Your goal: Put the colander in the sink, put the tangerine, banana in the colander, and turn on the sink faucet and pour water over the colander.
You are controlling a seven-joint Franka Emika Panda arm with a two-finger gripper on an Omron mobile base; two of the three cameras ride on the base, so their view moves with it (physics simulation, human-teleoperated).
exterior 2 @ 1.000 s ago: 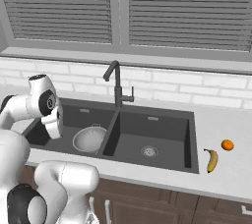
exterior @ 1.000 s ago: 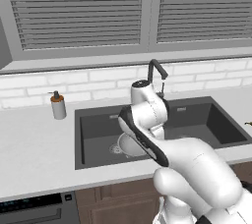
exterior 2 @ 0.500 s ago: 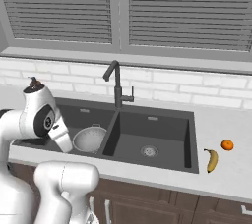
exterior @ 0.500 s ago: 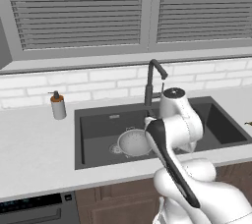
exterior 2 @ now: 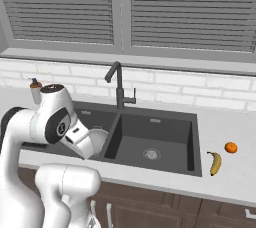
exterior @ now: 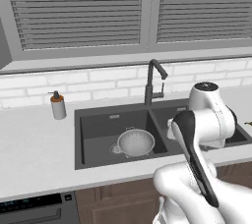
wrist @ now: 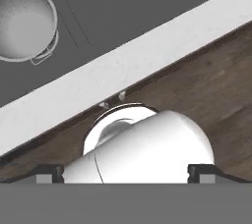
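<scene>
Along the back wall I see slatted blinds over a white brick splashback, with a pale counter (exterior: 34, 154) running below. The dark double sink (exterior: 98, 120) is set into that counter, the sink faucet (exterior: 153, 81) behind its divider and a soap pump (exterior: 58, 106) to the left. The colander (exterior: 135, 142) sits upright in the left basin. The banana (exterior 2: 215, 163) and tangerine (exterior 2: 230, 147) lie close together on the counter right of the sink. Since a second ago the arm has swung from over the left basin toward the right. My gripper (wrist: 127, 173) holds nothing, fingers spread wide.
</scene>
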